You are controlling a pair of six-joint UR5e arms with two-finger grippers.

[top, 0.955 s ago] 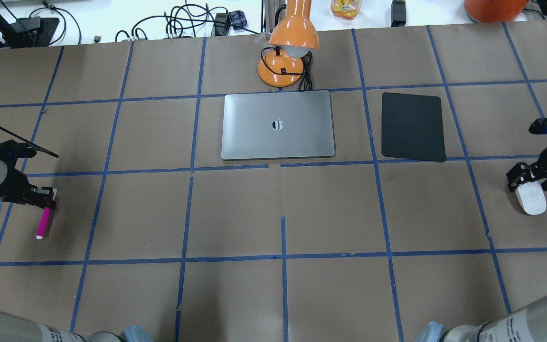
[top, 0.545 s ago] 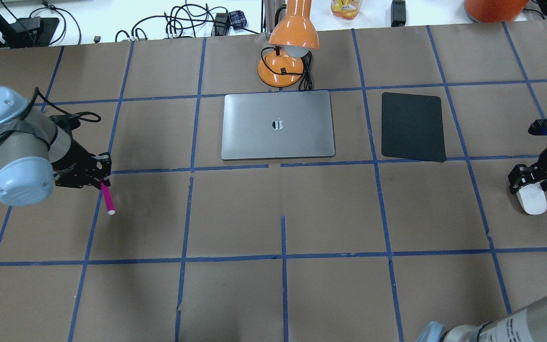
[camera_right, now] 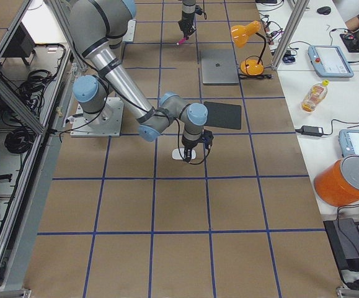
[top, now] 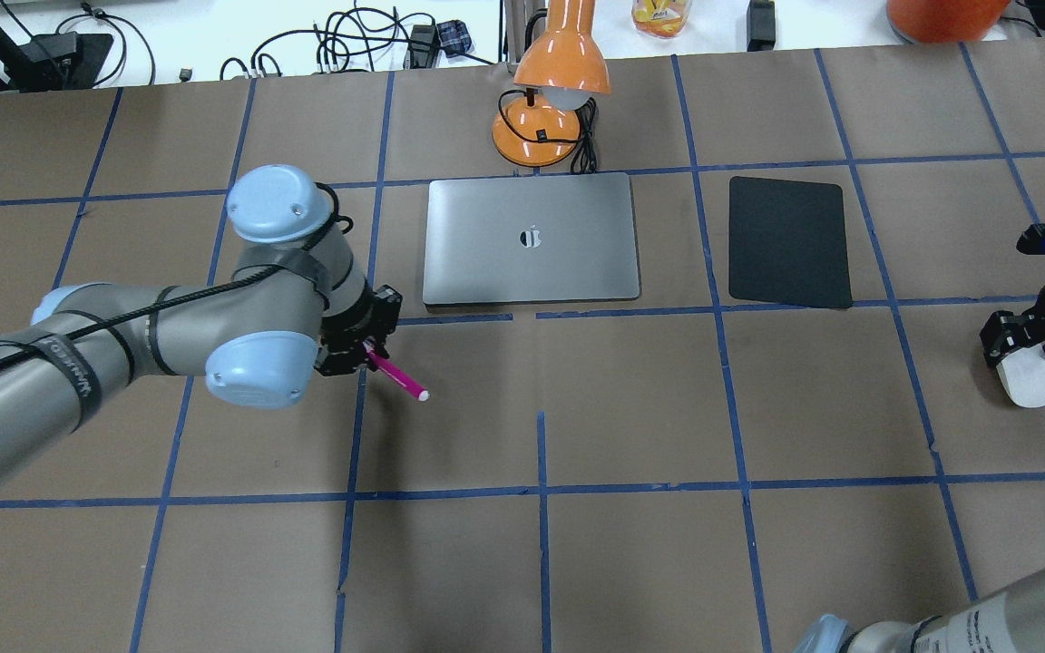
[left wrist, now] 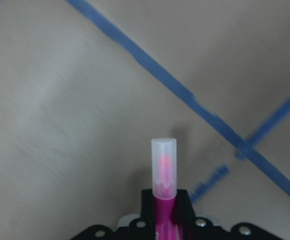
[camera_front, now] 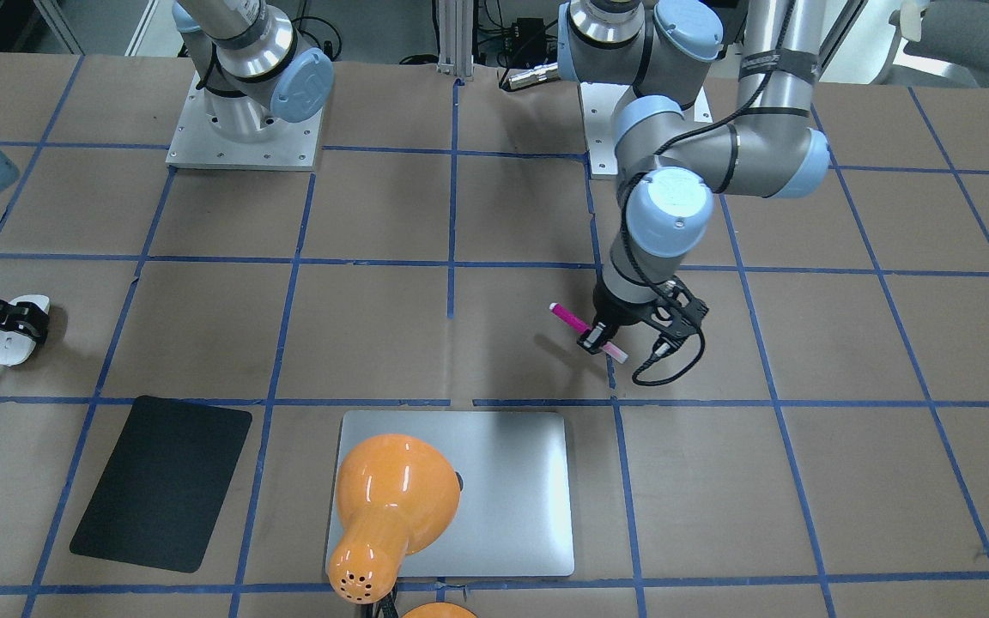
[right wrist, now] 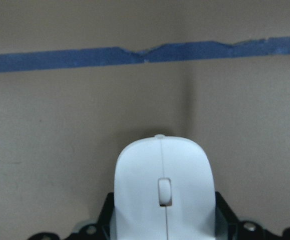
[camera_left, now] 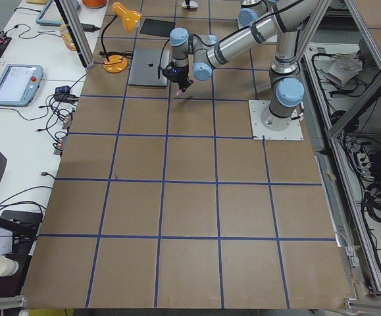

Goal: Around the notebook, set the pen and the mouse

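Observation:
The silver-grey notebook (top: 532, 240) (camera_front: 512, 489) lies shut at the table's far middle. Just off its near-left corner my left gripper (top: 366, 352) (camera_front: 596, 339) is shut on the magenta pen (top: 395, 374) (camera_front: 570, 319) (left wrist: 164, 170). The pen sticks out slantwise above the table, pale cap end outward. At the far right edge my right gripper (top: 1026, 356) (camera_front: 9, 326) is shut on the white mouse (top: 1028, 381) (camera_front: 15, 339) (right wrist: 162, 190), low over the brown paper. I cannot tell whether the mouse touches the table.
A black mat (top: 790, 240) (camera_front: 160, 481) lies right of the notebook. An orange desk lamp (top: 550, 100) (camera_front: 391, 506) with its cord stands behind the notebook, its shade hanging above its own base. Blue tape lines grid the brown table cover.
My left arm has swung from the table's far left edge rightward with the pen, up to the notebook's near-left corner. The right gripper with the mouse has shifted only slightly.

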